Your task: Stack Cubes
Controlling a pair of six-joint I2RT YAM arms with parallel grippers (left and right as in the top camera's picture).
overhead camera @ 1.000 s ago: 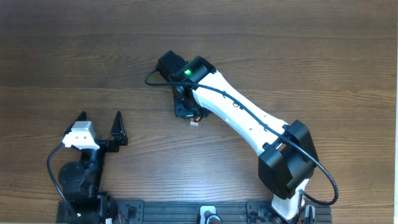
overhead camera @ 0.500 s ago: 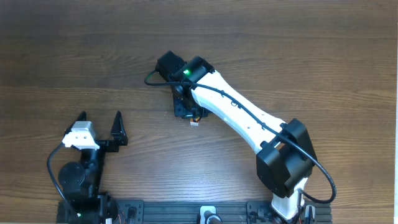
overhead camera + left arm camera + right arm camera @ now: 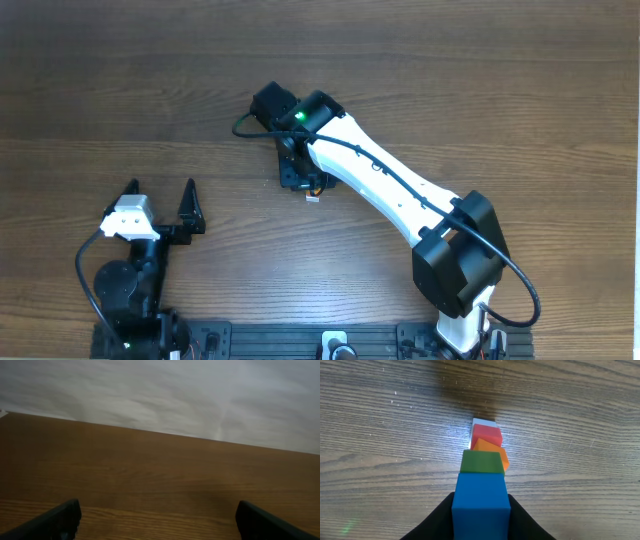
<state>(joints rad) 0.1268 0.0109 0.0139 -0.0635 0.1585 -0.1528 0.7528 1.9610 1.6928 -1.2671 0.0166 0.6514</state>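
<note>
Right pincer (image 3: 481, 519) clasps the blue cube (image 3: 480, 492) by opposite faces atop the stack (image 3: 481, 462); likely light, rigid, topple-prone. Left pincer (image 3: 160, 197) gapes empty.

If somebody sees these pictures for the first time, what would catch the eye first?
First the tower of cubes near the table's middle: blue cube on top, then green cube, orange cube turned askew, red cube and white cube at the base. The right pincer grips the blue cube from both sides. At the left, close to its own base, the left pincer stands wide open above the wooden table.
</note>
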